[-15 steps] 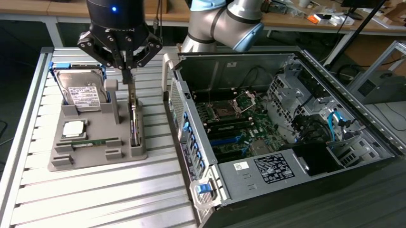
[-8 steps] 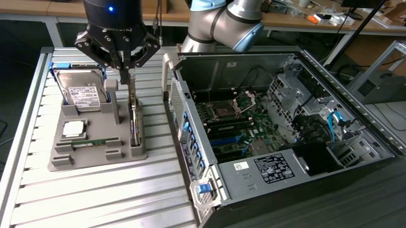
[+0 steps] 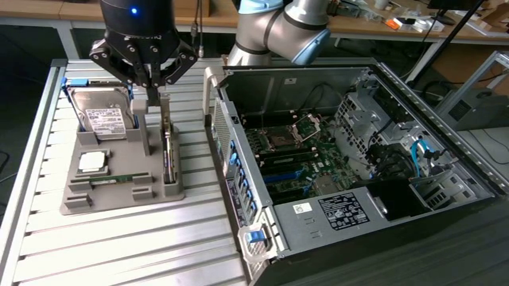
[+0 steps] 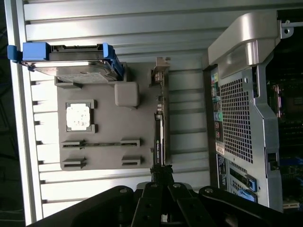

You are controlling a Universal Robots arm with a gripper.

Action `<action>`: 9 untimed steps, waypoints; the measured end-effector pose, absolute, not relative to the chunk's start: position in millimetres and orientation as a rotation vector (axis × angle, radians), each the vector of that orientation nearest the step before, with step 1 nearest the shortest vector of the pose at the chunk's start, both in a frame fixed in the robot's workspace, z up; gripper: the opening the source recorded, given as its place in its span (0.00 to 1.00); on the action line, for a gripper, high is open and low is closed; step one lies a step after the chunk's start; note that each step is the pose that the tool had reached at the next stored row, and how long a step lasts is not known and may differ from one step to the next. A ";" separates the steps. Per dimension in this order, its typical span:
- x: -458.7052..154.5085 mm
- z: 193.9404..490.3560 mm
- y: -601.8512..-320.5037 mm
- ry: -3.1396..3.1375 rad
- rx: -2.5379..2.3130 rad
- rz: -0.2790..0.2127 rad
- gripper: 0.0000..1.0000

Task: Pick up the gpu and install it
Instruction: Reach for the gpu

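On the tabletop, the drive (image 3: 104, 116) stood at the holder's (image 3: 119, 199) far end. The fingers (image 3: 152, 89) hung pressed together, pinching nothing, above the gpu (image 3: 168, 152), which stood on edge in its slot, long axis lengthwise beneath them. The open case (image 3: 238, 179) lay rightmost.

Setting: robotics laboratory, computer-assembly test cell.
Robot: jointed grey-and-blue arm (image 3: 278, 27) carrying a black gripper (image 3: 152, 95).
Work surface: slatted aluminium table (image 3: 119, 244) bearing a grey parts fixture (image 3: 111, 202) and an open computer case (image 3: 278, 89).
Background: cluttered wooden workbench (image 3: 362, 27).
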State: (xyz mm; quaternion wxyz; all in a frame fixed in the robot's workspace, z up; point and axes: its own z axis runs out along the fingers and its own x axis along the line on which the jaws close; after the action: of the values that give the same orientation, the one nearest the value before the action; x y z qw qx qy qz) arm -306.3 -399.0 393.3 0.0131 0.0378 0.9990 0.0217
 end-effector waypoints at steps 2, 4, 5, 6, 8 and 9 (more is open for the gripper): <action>-307.3 393.3 -398.9 3.113 0.118 0.068 0.11; -308.2 393.3 -399.0 3.113 0.118 0.068 0.11; -308.8 393.3 -398.9 3.113 0.118 0.068 0.11; -309.4 393.3 -398.9 3.113 0.118 0.068 0.11; -310.6 393.3 -398.9 3.113 0.118 0.068 0.11; -311.2 393.3 -399.0 3.113 0.118 0.068 0.11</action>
State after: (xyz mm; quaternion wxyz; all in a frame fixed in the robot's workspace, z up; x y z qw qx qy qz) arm -311.2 -399.0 393.3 0.0130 0.0379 0.9990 0.0217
